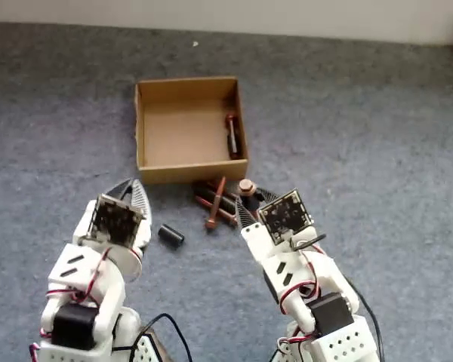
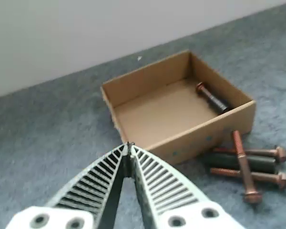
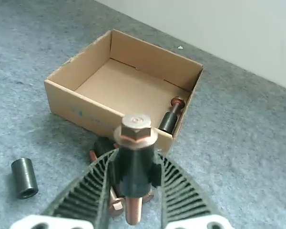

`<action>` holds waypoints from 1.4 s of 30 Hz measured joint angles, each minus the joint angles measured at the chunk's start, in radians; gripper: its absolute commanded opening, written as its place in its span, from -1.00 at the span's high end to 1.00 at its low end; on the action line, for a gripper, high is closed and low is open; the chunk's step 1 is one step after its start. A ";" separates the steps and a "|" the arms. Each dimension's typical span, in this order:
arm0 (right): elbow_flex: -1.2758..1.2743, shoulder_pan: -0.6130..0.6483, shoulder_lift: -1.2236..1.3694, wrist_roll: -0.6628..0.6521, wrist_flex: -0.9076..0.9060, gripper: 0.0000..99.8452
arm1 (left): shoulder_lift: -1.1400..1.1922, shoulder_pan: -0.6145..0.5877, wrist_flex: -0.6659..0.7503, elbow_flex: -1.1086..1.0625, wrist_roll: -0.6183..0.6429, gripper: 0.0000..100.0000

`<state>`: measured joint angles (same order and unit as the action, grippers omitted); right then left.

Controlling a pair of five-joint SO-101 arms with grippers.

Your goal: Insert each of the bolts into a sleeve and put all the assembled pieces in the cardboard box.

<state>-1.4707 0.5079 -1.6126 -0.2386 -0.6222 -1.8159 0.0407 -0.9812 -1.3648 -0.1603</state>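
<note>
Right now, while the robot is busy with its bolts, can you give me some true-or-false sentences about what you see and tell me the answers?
1. The right pincer holds a bolt inside a sleeve. True.
2. The cardboard box is empty. False: one assembled piece lies in it.
3. The left pincer grips a bolt. False: it is shut on nothing.
4. A loose sleeve lies on the carpet between the two arms. True.
5. Every bolt is in the box. False: several loose bolts lie on the carpet in front of it.
</note>
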 measured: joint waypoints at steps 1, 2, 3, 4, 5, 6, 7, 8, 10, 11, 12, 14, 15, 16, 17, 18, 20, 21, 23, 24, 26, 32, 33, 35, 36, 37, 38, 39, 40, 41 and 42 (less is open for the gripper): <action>-0.006 0.000 0.000 0.000 0.000 0.99 | 0.000 -0.026 0.000 -0.023 0.000 0.99; -0.011 0.000 0.002 0.000 0.000 0.99 | 0.000 -0.054 0.000 -0.048 0.000 0.99; -0.011 0.000 0.002 0.000 0.000 0.99 | 0.000 -0.080 0.000 -0.072 0.000 0.99; -0.011 -0.002 0.000 0.000 0.000 0.99 | 0.000 -0.106 0.000 -0.095 0.000 0.99; -0.011 -0.002 0.000 0.000 0.000 0.99 | 0.000 -0.124 0.000 -0.118 -0.002 0.99; -0.011 -0.002 0.000 0.000 0.000 0.99 | 0.000 -0.140 0.000 -0.141 -0.002 0.99; -0.011 -0.003 0.002 0.000 -0.008 0.99 | 0.000 -0.146 0.000 -0.164 -0.002 0.99; -0.009 -0.003 0.000 0.000 -0.021 0.99 | 0.000 -0.149 0.000 -0.186 -0.002 0.99; 0.000 -0.002 0.002 0.000 -0.058 0.99 | 0.000 -0.153 0.000 -0.230 -0.002 0.99; 0.018 -0.002 0.005 0.000 -0.080 0.99 | 0.000 -0.155 0.000 -0.250 -0.002 0.99; 0.046 -0.003 0.017 0.000 -0.101 0.99 | 0.000 -0.155 0.000 -0.262 -0.005 0.99; 0.121 -0.002 0.080 0.000 -0.133 0.99 | 0.000 -0.155 0.009 -0.273 -0.008 0.99; 0.164 -0.002 0.123 0.000 -0.144 0.99 | 0.000 -0.157 0.017 -0.281 -0.008 0.99; 0.213 -0.002 0.175 0.000 -0.147 0.99 | 0.000 -0.157 0.026 -0.287 -0.008 0.99; 0.261 -0.002 0.232 0.000 -0.147 0.99 | 0.000 -0.157 0.034 -0.298 -0.008 0.99; 0.310 -0.002 0.292 0.000 -0.147 0.99 | 0.002 -0.157 0.043 -0.302 -0.008 0.99; 0.402 -0.002 0.431 0.000 -0.147 0.99 | 0.002 -0.158 0.057 -0.305 -0.008 0.99; 0.443 -0.002 0.506 0.000 -0.135 0.99 | 0.002 -0.158 0.063 -0.307 -0.008 0.99; 0.516 -0.002 0.654 0.000 -0.083 0.99 | 0.002 -0.158 0.064 -0.307 -0.008 0.99; 0.548 0.000 0.724 0.000 -0.051 0.99 | 0.002 -0.158 0.064 -0.307 -0.008 0.99; 0.597 0.011 0.861 0.000 0.025 0.99 | 0.002 -0.158 0.064 -0.308 -0.008 0.99; 0.692 0.058 1.183 0.000 0.253 0.99 | 0.002 -0.158 0.064 -0.308 -0.008 0.99; 0.713 0.060 1.224 0.000 0.287 0.99 | 0.002 -0.158 0.064 -0.308 -0.008 0.99; 0.753 0.063 1.297 0.000 0.351 0.99 | 0.002 -0.158 0.064 -0.308 -0.008 0.99; 0.775 0.063 1.330 0.000 0.379 0.99 | 0.002 -0.158 0.064 -0.308 -0.008 0.99; 0.793 0.063 1.359 0.000 0.405 0.99 | 0.002 -0.158 0.064 -0.308 -0.008 0.99; 0.815 0.063 1.386 0.000 0.428 0.99 | 0.002 -0.158 0.064 -0.308 -0.008 0.99; 0.833 0.063 1.412 0.000 0.451 0.99 | 0.002 -0.158 0.064 -0.308 -0.008 0.99; 0.848 0.063 1.436 0.000 0.473 0.99 | 0.002 -0.158 0.064 -0.308 -0.008 0.99; 0.864 0.063 1.456 0.000 0.494 0.99 | 0.002 -0.158 0.064 -0.308 -0.008 0.99; 0.875 0.063 1.478 0.000 0.517 0.99 | 0.002 -0.158 0.064 -0.308 -0.008 0.99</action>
<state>-0.5961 0.5708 -0.1350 -0.2386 -0.1051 -1.8144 -0.1174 -0.9168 -1.6732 -0.1680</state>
